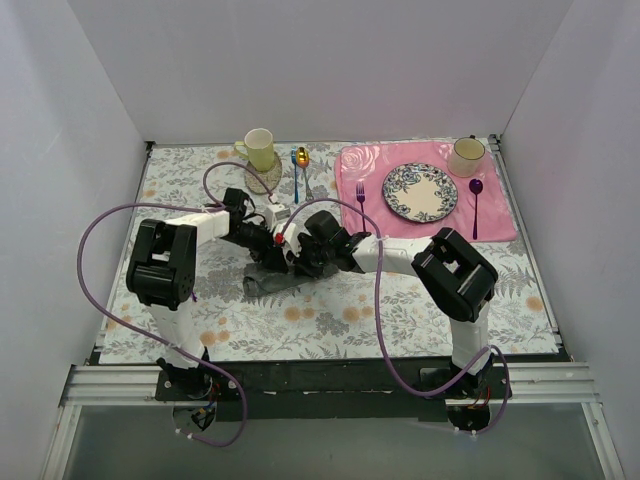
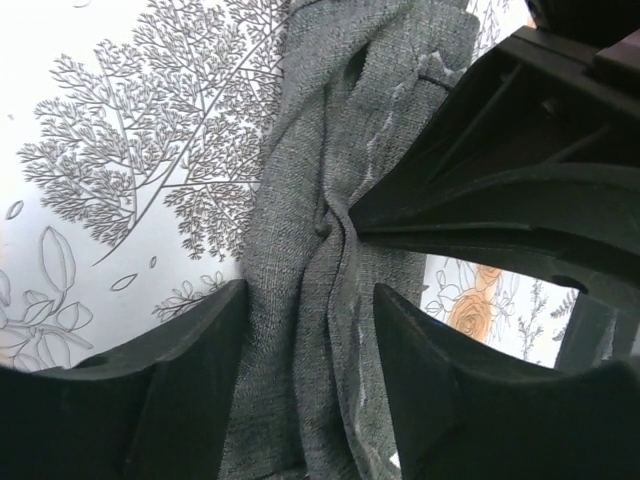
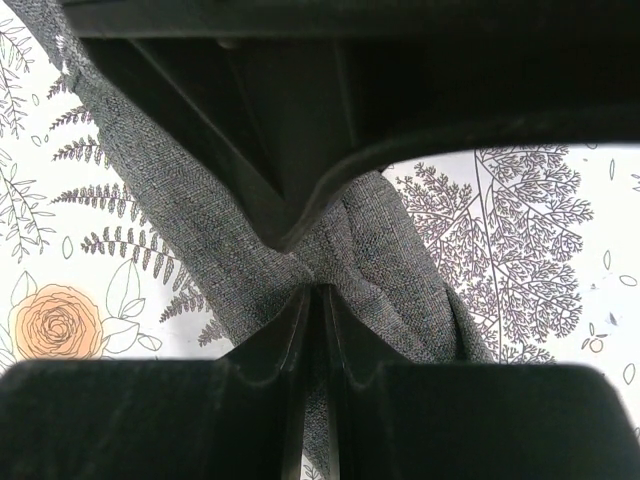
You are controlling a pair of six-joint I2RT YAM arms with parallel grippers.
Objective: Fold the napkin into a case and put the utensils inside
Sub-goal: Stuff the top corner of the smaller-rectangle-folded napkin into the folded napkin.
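The dark grey napkin (image 1: 265, 284) lies bunched mid-table, its middle between both grippers. My right gripper (image 1: 303, 260) is shut on a fold of the napkin (image 3: 200, 230), and its closed fingertips (image 3: 300, 320) pinch the cloth. My left gripper (image 1: 285, 250) is open, and its two fingers (image 2: 200, 380) straddle the napkin (image 2: 300, 200). The right gripper's finger shows in the left wrist view (image 2: 480, 200), with its tip on the cloth. Small utensils (image 1: 303, 165) lie at the back, among them a gold spoon and a blue-handled one. I cannot make out the silver fork.
A pink rose-patterned placemat (image 1: 500, 225) at the back right holds a patterned plate (image 1: 420, 192), a cream cup (image 1: 466, 155), a purple fork (image 1: 361, 200) and a purple spoon (image 1: 476, 205). A yellow-green mug (image 1: 260, 148) stands at the back. White walls enclose three sides.
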